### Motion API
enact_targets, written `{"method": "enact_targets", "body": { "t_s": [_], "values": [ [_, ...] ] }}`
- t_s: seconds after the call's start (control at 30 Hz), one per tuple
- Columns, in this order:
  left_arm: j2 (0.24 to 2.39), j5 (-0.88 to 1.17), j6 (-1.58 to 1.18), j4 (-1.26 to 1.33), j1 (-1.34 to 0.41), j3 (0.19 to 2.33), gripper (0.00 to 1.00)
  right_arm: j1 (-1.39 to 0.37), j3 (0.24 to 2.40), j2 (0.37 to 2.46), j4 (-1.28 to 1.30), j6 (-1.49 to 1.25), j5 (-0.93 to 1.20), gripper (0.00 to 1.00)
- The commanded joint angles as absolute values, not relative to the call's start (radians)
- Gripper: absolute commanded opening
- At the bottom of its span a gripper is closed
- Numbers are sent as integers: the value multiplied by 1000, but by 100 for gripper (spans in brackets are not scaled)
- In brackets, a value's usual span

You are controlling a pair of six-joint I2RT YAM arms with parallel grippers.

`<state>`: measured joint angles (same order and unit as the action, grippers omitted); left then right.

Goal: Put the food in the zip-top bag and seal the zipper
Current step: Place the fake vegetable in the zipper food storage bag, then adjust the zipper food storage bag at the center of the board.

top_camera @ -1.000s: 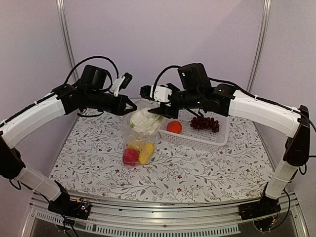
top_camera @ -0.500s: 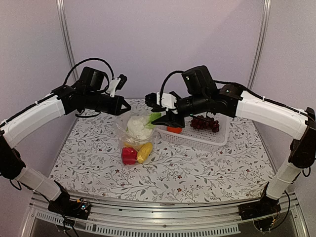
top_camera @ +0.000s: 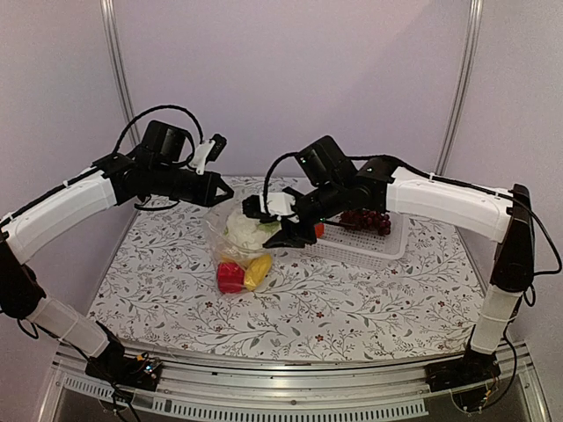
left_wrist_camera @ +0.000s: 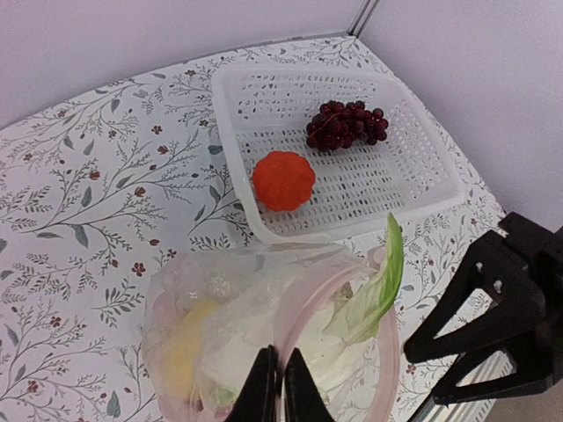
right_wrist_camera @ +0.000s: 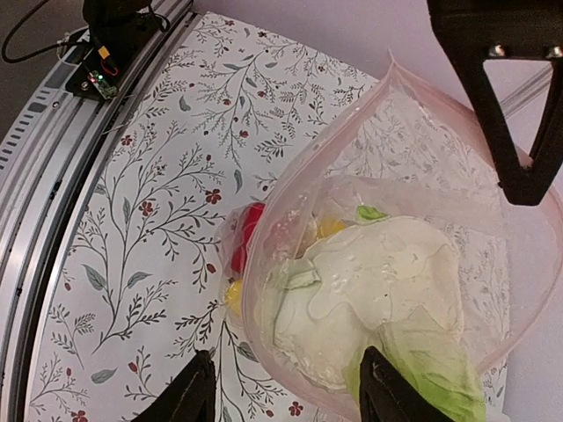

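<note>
Lower centre, top view: red piece (top_camera: pixel 230 276) and yellow piece (top_camera: pixel 259 271) lie at the bottom of the bag (top_camera: pixel 214 233). Since a second ago the cauliflower (top_camera: pixel 244 230) has dropped inside the mouth. The right gripper (right_wrist_camera: pixel 286 360) has its fingers apart over it; the left gripper (left_wrist_camera: pixel 280 382) is clamped on the rim. Upper right: orange (left_wrist_camera: pixel 283 180) and grapes (left_wrist_camera: pixel 345 125) sit in the basket (top_camera: pixel 387 248). We judge two pieces remain.

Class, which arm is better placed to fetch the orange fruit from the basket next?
Probably right. The right hand is open and empty next to the basket, near the orange fruit. The left hand pinches the rim of the zip-top bag, holding it open.
</note>
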<state>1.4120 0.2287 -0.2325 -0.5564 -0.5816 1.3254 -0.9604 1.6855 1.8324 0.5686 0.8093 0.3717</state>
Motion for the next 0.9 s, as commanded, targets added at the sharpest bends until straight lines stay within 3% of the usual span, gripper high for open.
{"method": "enact_targets", "body": {
  "t_s": [0.0, 0.17, 0.27, 0.33, 0.4, 0.7, 0.87],
  "values": [
    [1409, 246, -230, -529, -567, 1310, 5, -995, 1729, 1912, 613, 835, 324, 55],
    [1410, 247, -228, -528, -563, 1315, 5, -1005, 1745, 1960, 606, 844, 285, 52],
    [1408, 246, -227, -530, -561, 1315, 5, -1009, 1744, 1968, 583, 842, 261, 34],
    [1407, 247, -223, -530, -559, 1312, 5, -1009, 1746, 1960, 562, 829, 246, 12],
    [1405, 244, -219, -529, -557, 1309, 5, -1009, 1753, 1945, 551, 818, 238, 0],
    [1409, 207, -191, -556, -545, 1352, 5, -1010, 1840, 1797, 590, 839, 295, 0],
    [1383, 213, -199, -543, -543, 1397, 4, -1009, 1833, 1820, 653, 827, 291, 0]
  ]
}}
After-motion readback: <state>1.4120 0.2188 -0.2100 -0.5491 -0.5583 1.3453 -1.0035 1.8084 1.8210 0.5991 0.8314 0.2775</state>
